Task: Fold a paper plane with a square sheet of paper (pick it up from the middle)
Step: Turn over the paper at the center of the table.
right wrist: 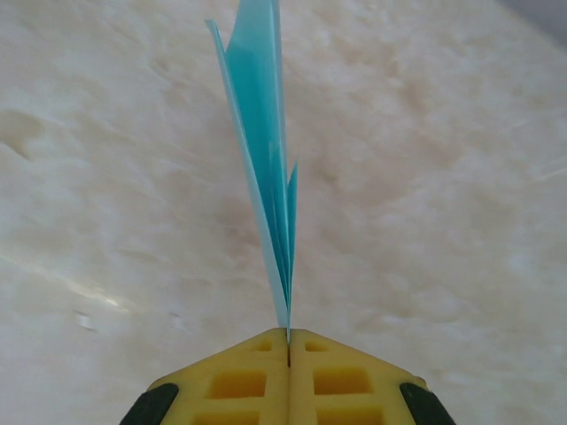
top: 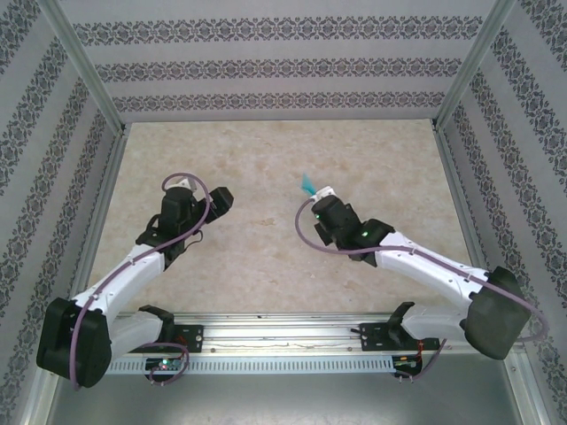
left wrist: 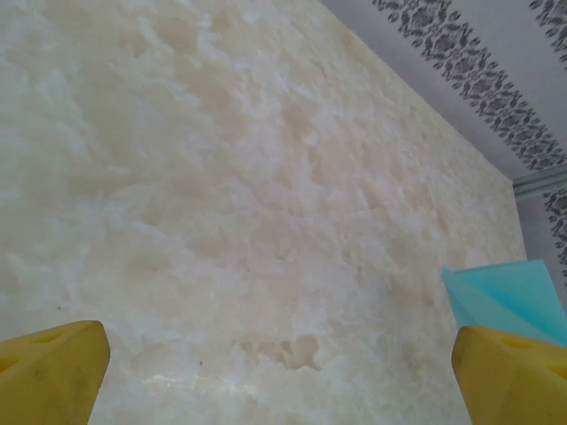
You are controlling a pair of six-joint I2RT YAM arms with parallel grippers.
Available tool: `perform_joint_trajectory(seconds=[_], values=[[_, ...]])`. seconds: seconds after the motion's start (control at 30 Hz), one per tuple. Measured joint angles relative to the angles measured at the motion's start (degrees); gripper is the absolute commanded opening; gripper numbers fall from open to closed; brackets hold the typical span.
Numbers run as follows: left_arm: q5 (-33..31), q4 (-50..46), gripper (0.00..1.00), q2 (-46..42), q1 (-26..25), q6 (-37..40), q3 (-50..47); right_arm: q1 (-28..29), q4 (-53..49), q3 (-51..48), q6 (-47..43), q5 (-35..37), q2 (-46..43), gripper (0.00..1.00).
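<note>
Just one paper plane (right wrist: 261, 150), clamped in the right gripper (right wrist: 289, 336); left gripper (left wrist: 282, 359) wide apart

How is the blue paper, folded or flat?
Folded. The blue paper stands in thin stacked layers, pinched edge-on in the right hand.

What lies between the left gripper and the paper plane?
Nothing: in the top view, bare table separates the open left gripper from the paper plane, pinched in the right gripper.
</note>
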Motion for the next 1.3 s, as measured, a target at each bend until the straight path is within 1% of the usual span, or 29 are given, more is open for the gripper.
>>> perform_joint_trajectory(seconds=[0.1, 0.17, 0.27, 0.33, 0.37, 0.43, 0.47, 0.57, 0.6, 0.67, 0.73, 0.8, 0.83, 0.9, 0.97, 1.0, 1.03, 1.07, 1.13, 1.2, 1.3], values=[[0.2, -0.1, 0.99, -0.7, 1.1, 0.7, 1.1, 3.0, -0.5, 0.0, -2.1, 7.1, 2.5, 0.04], [-0.1, -0.5, 1.00, -2.4, 2.0, 1.1, 1.2, 5.1, -0.5, 0.0, -3.1, 10.0, 4.7, 0.04], [-1.5, 0.9, 1.00, -7.8, 3.4, 1.4, -1.5, 8.6, -0.9, 0.6, -3.7, 11.4, 9.9, 0.05], [-2.0, 2.9, 1.00, -12.2, 4.2, 1.4, -4.9, 10.8, -1.6, 1.8, -3.9, 10.9, 14.1, 0.08], [-2.1, 3.0, 1.00, -13.9, 4.5, 1.4, -6.1, 11.8, -2.1, 2.8, -4.0, 9.4, 16.5, 0.09], [-2.0, 2.6, 1.00, -15.1, 4.7, 1.8, -6.7, 13.4, -3.5, 5.3, -4.2, 4.7, 20.3, 0.10], [-1.8, 2.4, 1.00, -14.9, 4.8, 2.1, -6.4, 14.2, -4.3, 7.0, -4.2, 1.8, 22.3, 0.12], [-0.4, 2.4, 0.99, -13.3, 4.9, 3.2, -5.1, 15.1, -5.6, 12.2, -3.4, -7.7, 26.2, 0.27], [0.2, 2.5, 0.96, -12.6, 4.9, 3.3, -4.8, 15.1, -5.7, 13.7, -3.1, -10.7, 26.9, 0.33], [1.5, 2.6, 0.90, -11.3, 4.9, 3.5, -4.5, 14.6, -5.5, 15.8, -1.6, -16.9, 27.1, 0.35], [3.2, 2.9, 0.82, -9.9, 4.9, 3.6, -4.3, 12.7, -4.2, 16.0, 0.6, -24.5, 26.0, 0.38], [5.5, 3.0, 0.70, -7.5, 4.9, 3.5, -3.7, 8.8, -0.8, 13.8, 4.3, -32.4, 23.1, 0.38], [6.6, 3.0, 0.64, -6.4, 4.9, 3.6, -3.3, 6.6, 1.0, 12.2, 6.2, -35.4, 21.4, 0.37], [9.3, 3.1, 0.49, -3.3, 4.9, 3.3, -2.0, 0.2, 5.6, 7.8, 11.0, -42.0, 17.0, 0.29], [12.3, 3.6, 0.40, 0.0, 4.9, 2.5, -0.7, -5.4, 9.8, 4.7, 15.4, -47.6, 14.7, 0.17], [14.1, 3.9, 0.32, 1.9, 4.9, 1.9, 0.0, -7.8, 11.9, 3.8, 17.5, -50.2, 14.6, 0.14], [15.5, 3.8, 0.27, 3.5, 4.9, 1.4, 0.6, -9.2, 13.6, 3.3, 19.5, -52.2, 15.0, 0.12], [17.1, 3.8, 0.26, 5.6, 4.8, 0.8, 1.4, -10.4, 15.5, 3.0, 21.5, -54.7, 15.9, 0.09], [19.8, 3.8, 0.22, 9.6, 4.3, -0.3, 2.6, -11.2, 18.4, 3.0, 24.7, -58.6, 18.6, 0.06], [22.2, 3.8, 0.21, 13.1, 3.5, -1.4, 3.3, -10.6, 20.0, 3.7, 27.4, -61.8, 22.4, 0.05], [25.0, 3.7, 0.21, 17.1, 1.7, -2.8, 3.4, -8.6, 21.1, 5.2, 30.0, -64.2, 27.9, 0.04]])
